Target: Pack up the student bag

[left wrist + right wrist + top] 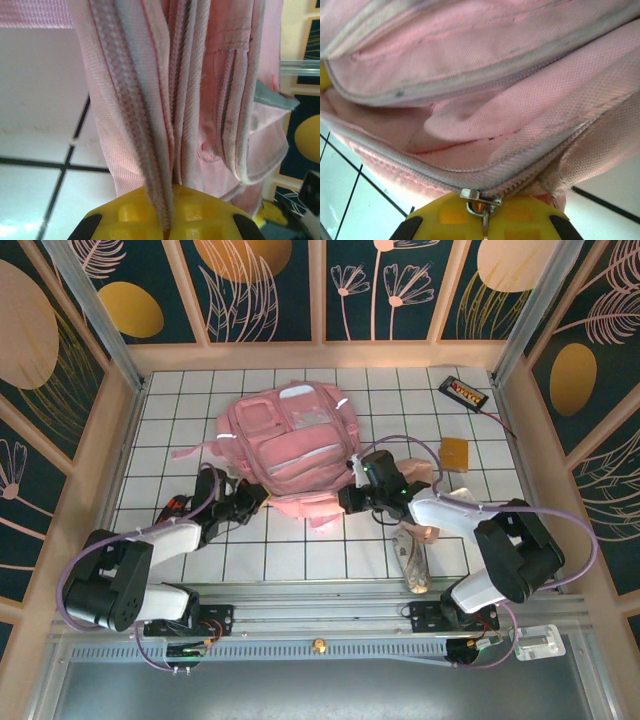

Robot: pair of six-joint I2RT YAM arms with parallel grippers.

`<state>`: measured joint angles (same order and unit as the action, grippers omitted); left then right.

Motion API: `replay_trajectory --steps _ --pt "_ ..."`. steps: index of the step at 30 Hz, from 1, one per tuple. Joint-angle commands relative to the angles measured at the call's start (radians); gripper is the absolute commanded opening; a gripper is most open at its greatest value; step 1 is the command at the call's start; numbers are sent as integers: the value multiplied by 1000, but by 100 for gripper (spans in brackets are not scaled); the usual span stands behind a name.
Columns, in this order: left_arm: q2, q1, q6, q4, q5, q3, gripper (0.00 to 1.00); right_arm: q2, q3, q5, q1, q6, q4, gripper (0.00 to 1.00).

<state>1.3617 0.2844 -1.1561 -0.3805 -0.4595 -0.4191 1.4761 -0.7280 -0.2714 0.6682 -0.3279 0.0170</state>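
Observation:
The pink student bag lies on the tiled table, front pockets up. My left gripper is at its near left edge, and my right gripper is at its near right edge. In the left wrist view the yellow fingers are shut on the zipper edge of the bag's opening, which runs up from between them. In the right wrist view the yellow fingers are shut on the metal zipper pull. The zipper is partly open, showing pink lining.
A black flat pack with a wire lies at the back right. A brown square sits right of the bag, and a beige object lies near the right arm. A small dark and red item is by the left arm.

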Motion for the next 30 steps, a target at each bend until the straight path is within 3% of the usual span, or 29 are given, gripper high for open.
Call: replay_trajectory --steps 1,3,6,9,15,20,24,30 --pt "72 -79 148 110 62 -163 11 -34 -19 78 100 -45 -40 0" --pt "144 -98 184 156 59 -272 25 6 -50 87 174 -96 -23 0" --pt "229 -130 206 211 46 -388 55 111 -145 72 255 -135 12 0" --pt "199 -159 205 224 50 -369 97 222 -267 71 305 -135 10 0" --pt "-49 -172 198 270 48 -189 99 352 -378 29 323 -121 14 0" --pt "-216 -170 44 151 -41 -4 99 381 -428 21 323 -97 -5 0" --pt "-243 -132 -15 95 -58 59 98 370 -439 27 323 -95 -11 0" --pt "-207 -80 -51 53 -47 12 98 310 -455 54 326 -69 -43 0"
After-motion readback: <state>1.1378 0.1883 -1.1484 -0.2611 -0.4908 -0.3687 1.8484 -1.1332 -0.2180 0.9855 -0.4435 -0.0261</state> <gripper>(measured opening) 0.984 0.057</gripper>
